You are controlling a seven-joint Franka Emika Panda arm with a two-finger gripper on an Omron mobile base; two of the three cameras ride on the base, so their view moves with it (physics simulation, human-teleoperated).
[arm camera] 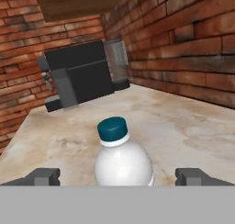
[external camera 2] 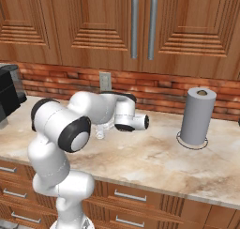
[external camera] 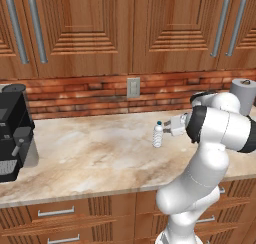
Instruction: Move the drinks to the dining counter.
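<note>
One of the drinks, a small white bottle [external camera: 158, 135] with a teal cap, stands upright on the marbled counter [external camera: 90, 158] under the wooden wall cabinets. My gripper [external camera: 163, 131] is level with it and reaches in from its right. In the hand view the bottle [arm camera: 123, 161] sits between my open gripper [arm camera: 118, 177] fingers, with a gap on each side and no contact visible. From the right base view, my arm hides most of the bottle [external camera 2: 100, 131]. The dining counter is out of view.
A black coffee machine [external camera: 12, 130] stands at the counter's left end, and it shows again beyond the bottle in the hand view [arm camera: 80, 74]. A grey paper-towel roll [external camera 2: 198, 116] stands upright to the right. The brick backsplash [external camera: 100, 95] runs close behind the bottle.
</note>
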